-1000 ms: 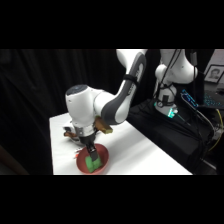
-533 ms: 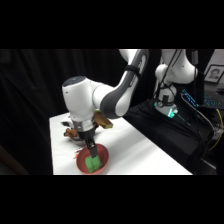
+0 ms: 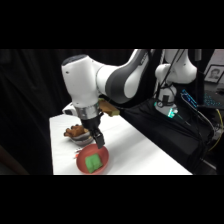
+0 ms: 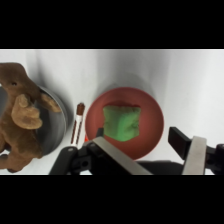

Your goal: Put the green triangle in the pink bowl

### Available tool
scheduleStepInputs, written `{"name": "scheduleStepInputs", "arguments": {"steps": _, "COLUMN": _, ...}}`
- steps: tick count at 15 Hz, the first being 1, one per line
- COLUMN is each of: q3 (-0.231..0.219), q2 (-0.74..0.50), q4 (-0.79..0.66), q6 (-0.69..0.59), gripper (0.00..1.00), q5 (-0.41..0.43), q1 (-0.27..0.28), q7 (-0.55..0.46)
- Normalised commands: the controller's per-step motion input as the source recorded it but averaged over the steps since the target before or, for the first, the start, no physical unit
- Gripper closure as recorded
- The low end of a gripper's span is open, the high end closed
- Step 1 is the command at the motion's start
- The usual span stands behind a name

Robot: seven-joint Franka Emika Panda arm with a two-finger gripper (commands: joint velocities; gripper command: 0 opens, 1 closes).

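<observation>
We see a white table [image 3: 145,150] with the robot arm [image 3: 120,80] reaching over it. Near the table's front edge sits the pink bowl [image 4: 152,107], and next to it a metal bowl [image 4: 57,125] with brown stuff. The green triangle [image 4: 121,122] lies inside the pink bowl already. The gripper [image 4: 150,152] hangs just above, its fingers apart and holding nothing. We think the triangle is light, stiff and not breakable. We would pinch its two flat sides.

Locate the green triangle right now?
The green triangle lies inside the pink bowl, free of the open gripper above; the metal bowl sits beside it in the wrist view.
</observation>
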Motion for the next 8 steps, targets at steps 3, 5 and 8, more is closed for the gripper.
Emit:
{"name": "scheduleStepInputs", "arguments": {"steps": 3, "q3": 0.026, "q2": -0.5, "q4": -0.39, "q6": -0.1, "gripper": 0.0, "q5": 0.086, "q1": 0.018, "q7": 0.03}}
{"name": "scheduleStepInputs", "arguments": {"steps": 5, "q3": 0.026, "q2": -0.5, "q4": -0.38, "q6": -0.07, "gripper": 0.0, "q5": 0.076, "q1": 0.015, "q7": 0.03}}
{"name": "scheduleStepInputs", "arguments": {"steps": 8, "q3": 0.022, "q2": -0.42, "q4": -0.3, "q6": -0.08, "gripper": 0.0, "q5": 0.057, "q1": 0.018, "q7": 0.07}}
